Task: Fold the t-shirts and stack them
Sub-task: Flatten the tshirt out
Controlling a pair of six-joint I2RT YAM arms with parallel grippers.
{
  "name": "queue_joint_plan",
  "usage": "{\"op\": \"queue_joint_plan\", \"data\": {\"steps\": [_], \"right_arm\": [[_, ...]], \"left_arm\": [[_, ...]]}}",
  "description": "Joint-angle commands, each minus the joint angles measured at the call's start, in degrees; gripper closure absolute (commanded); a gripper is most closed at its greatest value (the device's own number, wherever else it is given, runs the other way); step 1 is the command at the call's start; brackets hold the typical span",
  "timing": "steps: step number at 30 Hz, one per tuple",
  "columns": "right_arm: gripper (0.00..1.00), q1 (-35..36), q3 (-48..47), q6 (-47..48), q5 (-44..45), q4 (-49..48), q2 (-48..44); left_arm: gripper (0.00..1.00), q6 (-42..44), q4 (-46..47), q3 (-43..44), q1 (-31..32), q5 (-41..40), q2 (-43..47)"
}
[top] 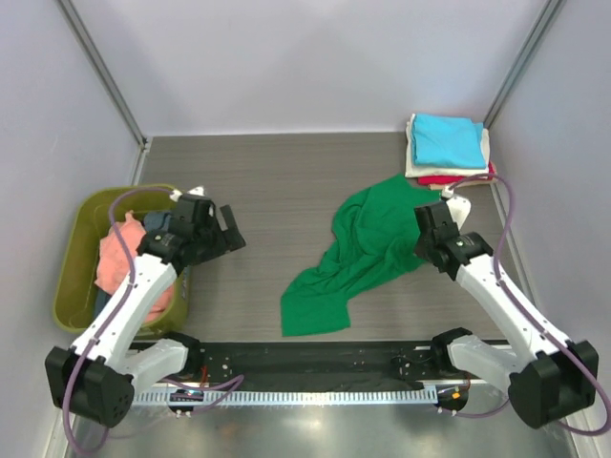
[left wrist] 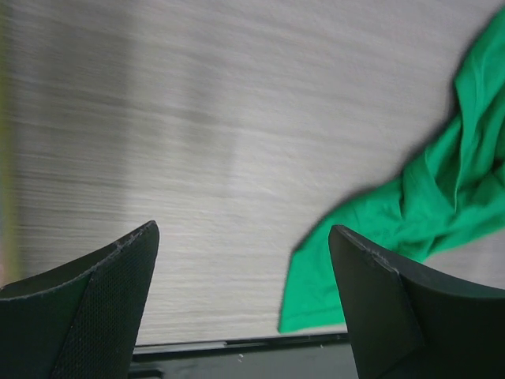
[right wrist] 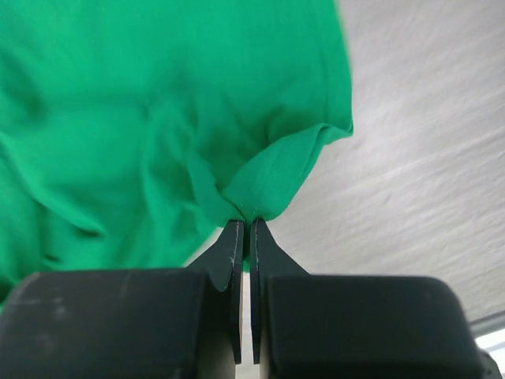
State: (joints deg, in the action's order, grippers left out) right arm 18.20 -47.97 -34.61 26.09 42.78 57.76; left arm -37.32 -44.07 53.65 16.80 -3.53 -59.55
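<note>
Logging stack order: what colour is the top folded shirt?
Cyan top shirt, best in top external view.

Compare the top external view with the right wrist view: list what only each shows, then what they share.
Top external only: the olive-green plastic tub holding a salmon-pink cloth t-shirt, the folded stack topped by a cyan t-shirt, and the open left gripper. Right wrist only: the close-up of the right gripper shut on a fold of the bright green cloth t-shirt. Both: that green shirt crumpled on the grey wood-grain table.
</note>
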Motion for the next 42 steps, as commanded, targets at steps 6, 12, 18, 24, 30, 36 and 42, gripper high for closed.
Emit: {"op": "queue_joint_plan", "data": {"steps": [6, 12, 18, 24, 30, 36, 42], "right_arm": [[0.99, -0.18, 3.14, -0.9, -5.69, -2.35, -1.24], [0.99, -0.44, 3.4, -0.37, -6.48, -3.14, -1.16], [0.99, -0.88, 3.58, -0.19, -6.93, -4.02, -0.8], [0.99, -1.32, 4.11, -0.19, -6.31, -4.11, -3.09], [0.99, -1.32, 4.19, -0.19, -6.14, -4.03, -3.35], [0.99, -1.41, 4.19, -0.11, -6.22, -4.2, -3.97], [0.99, -1.41, 2.8, -0.37, -6.66, -3.85, -7.11]], "left_arm": [[0.14, -8.11, 7.86, -4.24, 19.47, 3.09, -5.23], [0.14, -7.51, 7.51, -12.23, 24.24, 12.57, -4.87], [0.14, -8.12, 11.2, -15.33, 30.39, 16.45, -11.97], [0.23, -8.91, 13.66, -13.93, 35.13, 16.71, -18.05], [0.44, -10.92, 13.4, -12.78, 38.92, 13.47, -25.34], [0.75, -11.81, 16.39, -11.64, 40.42, 11.97, -30.62], [1.0, -12.6, 8.95, -6.9, 40.42, 0.24, -23.9]]}}
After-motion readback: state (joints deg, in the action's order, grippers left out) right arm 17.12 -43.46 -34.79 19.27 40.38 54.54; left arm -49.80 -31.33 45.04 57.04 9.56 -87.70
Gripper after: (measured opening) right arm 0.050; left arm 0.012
